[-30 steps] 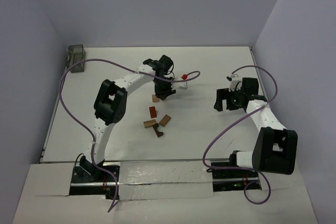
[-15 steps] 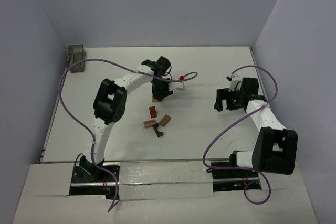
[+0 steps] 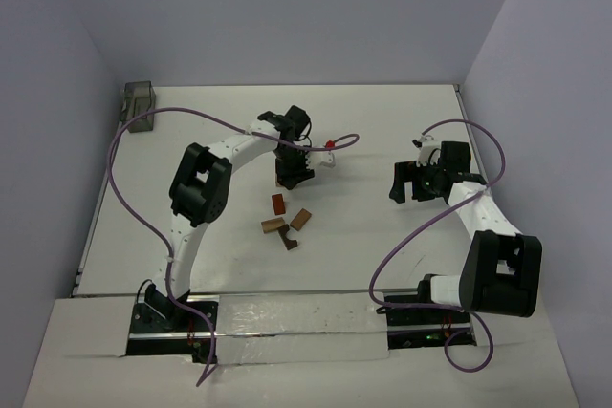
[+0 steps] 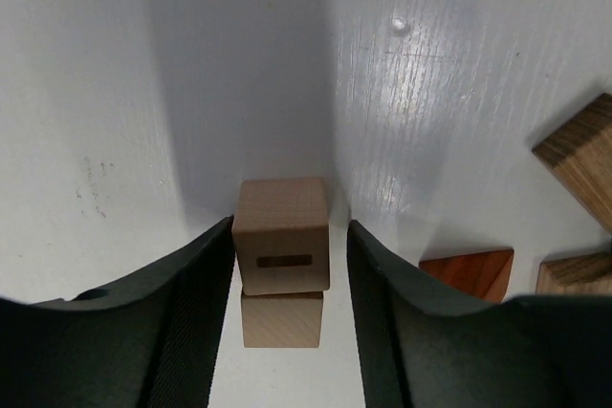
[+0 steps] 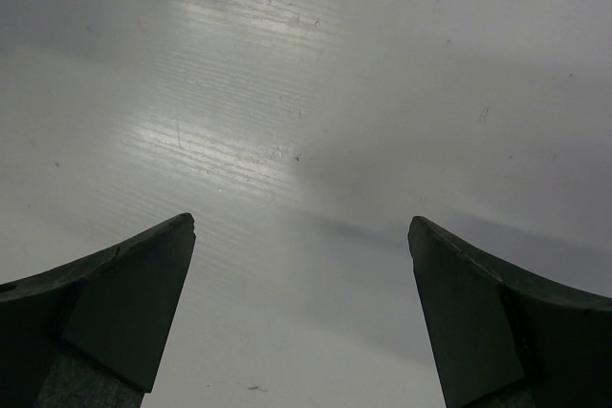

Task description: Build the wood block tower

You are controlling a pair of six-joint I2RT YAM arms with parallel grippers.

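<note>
mid-table, under the left gripper (image 4: 290, 231): wood block tower (image 4: 283, 279), two high, upper tan block (image 4: 282, 226) stacked on lower tan block (image 4: 281, 320). jaws parted around the upper block, left finger at its side, thin gap on the right. just in front of the stack: reddish-brown block (image 4: 469, 272) and darker wood blocks (image 4: 579, 155), loose on the table (image 4: 459, 64). well apart to the right: right gripper (image 5: 301, 303), spread wide, holding nothing.
</note>
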